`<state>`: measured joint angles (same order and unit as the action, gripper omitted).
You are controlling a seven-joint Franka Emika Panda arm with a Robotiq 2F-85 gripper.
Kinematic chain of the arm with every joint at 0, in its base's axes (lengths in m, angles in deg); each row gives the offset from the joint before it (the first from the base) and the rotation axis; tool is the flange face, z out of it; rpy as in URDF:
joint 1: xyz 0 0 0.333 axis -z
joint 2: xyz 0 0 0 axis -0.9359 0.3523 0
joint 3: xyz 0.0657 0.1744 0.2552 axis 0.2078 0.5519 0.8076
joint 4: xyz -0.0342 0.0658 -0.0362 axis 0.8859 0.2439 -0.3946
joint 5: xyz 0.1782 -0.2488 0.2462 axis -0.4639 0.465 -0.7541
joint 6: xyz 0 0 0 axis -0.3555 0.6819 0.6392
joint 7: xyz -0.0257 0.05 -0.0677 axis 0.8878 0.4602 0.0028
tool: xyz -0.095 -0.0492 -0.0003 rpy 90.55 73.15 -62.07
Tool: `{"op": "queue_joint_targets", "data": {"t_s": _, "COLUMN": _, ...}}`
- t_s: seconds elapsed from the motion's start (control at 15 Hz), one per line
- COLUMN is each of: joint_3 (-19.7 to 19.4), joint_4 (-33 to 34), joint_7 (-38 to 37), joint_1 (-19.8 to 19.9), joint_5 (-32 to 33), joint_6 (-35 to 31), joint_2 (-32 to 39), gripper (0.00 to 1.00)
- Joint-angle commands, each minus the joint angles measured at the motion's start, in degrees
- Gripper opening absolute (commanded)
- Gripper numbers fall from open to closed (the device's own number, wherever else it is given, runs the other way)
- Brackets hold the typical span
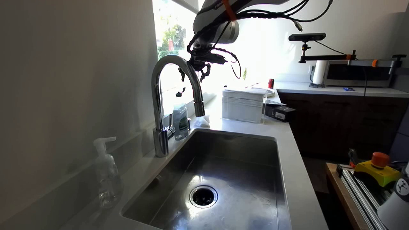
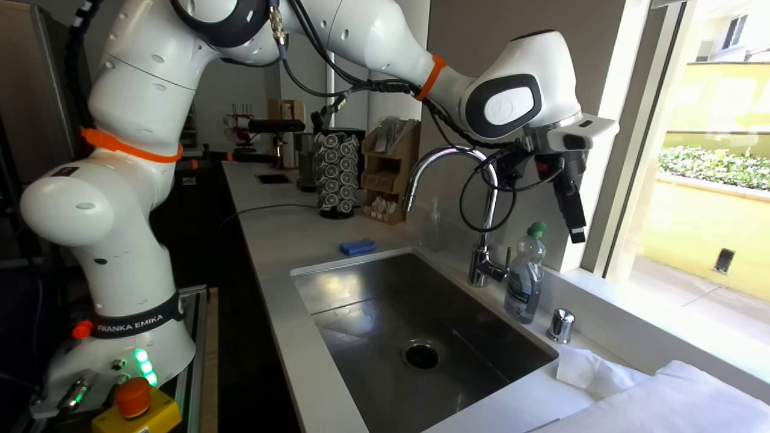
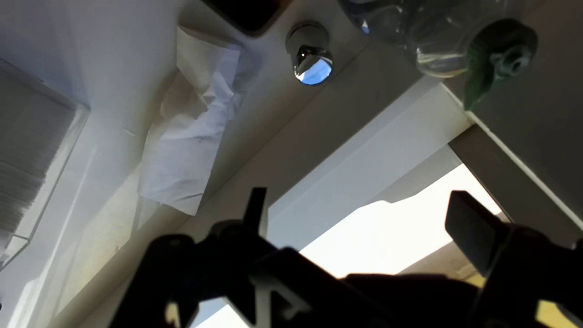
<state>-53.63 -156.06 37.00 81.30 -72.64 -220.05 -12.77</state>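
My gripper stands open at the window in the wrist view, with nothing between its fingers. An exterior view has the gripper angled downward beside the window frame, above the sill. A clear soap bottle with a green cap is the nearest object below, upright by the faucet; the gripper does not appear to touch it. In the wrist view the soap bottle is at upper right. A chrome cap and a crumpled white paper lie on the counter. Behind the faucet, the gripper is partly hidden.
A steel sink is set in the counter. A clear pump bottle stands by the wall. Beyond the sink are a bin of white sheets and a black box. A blue sponge and a pod rack are opposite.
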Motion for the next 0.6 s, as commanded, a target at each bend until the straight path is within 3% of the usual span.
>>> {"op": "queue_joint_targets", "data": {"t_s": 0.0, "joint_3": 0.59, "joint_4": 6.17, "joint_7": -2.94, "joint_1": 1.27, "joint_5": -4.54, "joint_6": 7.5, "joint_2": 3.72, "gripper": 1.0}}
{"op": "queue_joint_targets", "data": {"t_s": 0.53, "joint_3": 0.92, "joint_4": 14.35, "joint_7": -8.57, "joint_1": 3.02, "joint_5": -10.4, "joint_6": 15.33, "joint_2": 9.59, "gripper": 1.0}}
